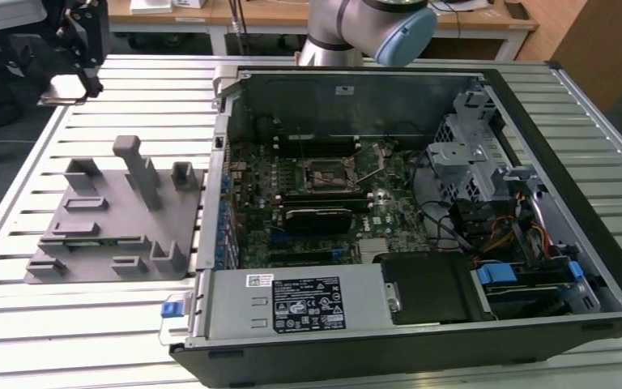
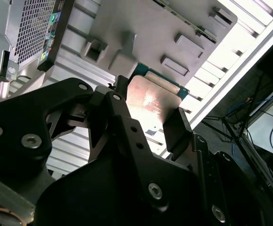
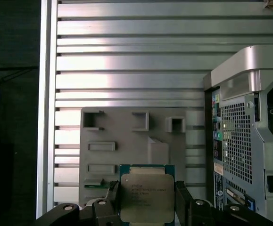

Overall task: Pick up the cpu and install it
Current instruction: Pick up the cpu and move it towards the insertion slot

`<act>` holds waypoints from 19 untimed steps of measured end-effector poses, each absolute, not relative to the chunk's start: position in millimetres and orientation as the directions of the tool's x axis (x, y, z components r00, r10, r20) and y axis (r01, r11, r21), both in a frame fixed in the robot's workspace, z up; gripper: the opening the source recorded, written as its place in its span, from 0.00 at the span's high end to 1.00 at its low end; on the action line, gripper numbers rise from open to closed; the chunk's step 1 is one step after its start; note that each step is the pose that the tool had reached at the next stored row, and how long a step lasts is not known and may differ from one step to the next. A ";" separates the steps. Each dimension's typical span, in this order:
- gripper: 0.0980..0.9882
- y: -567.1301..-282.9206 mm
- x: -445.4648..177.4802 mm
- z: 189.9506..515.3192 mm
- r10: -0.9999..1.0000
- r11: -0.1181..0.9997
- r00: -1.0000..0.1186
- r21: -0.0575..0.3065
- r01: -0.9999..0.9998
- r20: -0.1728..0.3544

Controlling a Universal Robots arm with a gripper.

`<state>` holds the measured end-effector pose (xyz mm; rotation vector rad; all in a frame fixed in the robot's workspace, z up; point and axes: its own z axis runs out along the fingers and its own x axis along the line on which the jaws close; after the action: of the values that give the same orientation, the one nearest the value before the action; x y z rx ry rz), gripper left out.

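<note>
Cpu (image 2: 157, 99) clamped in the claw (image 3: 147, 197), clear of both fixture and case.

Gripped by opposite edges between two black fingers (image 2: 176, 129), silvery top facing out in the first wrist view, green rim past the pads. Held over the slatted worktop (image 1: 127, 324) at the far corner on the exterior view's left, near the grey fixture (image 1: 117, 219) and well apart from the open computer case (image 1: 570, 105). In the fixture: raised blocks, several rectangular pockets, a green strip (image 3: 94, 184) lying in one slot near an edge. In the case: green motherboard (image 1: 289, 203) flat on the floor, with a black square socket frame (image 1: 327, 173) near its middle. Also a metal power supply box (image 1: 289, 304) along the near wall, and a drive cage (image 1: 473, 154) with bundled cables on the exterior view's right.
</note>
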<state>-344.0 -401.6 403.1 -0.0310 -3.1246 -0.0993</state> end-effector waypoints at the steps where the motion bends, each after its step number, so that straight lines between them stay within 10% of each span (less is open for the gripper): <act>1: 0.50 -401.5 -343.5 403.0 0.019 0.998 -1.000 0.063 0.020 0.016; 19: 0.50 -401.6 -331.9 403.1 0.019 0.998 -1.000 0.063 0.020 0.017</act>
<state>-331.9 -401.6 403.1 -0.0310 -3.1238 -0.0994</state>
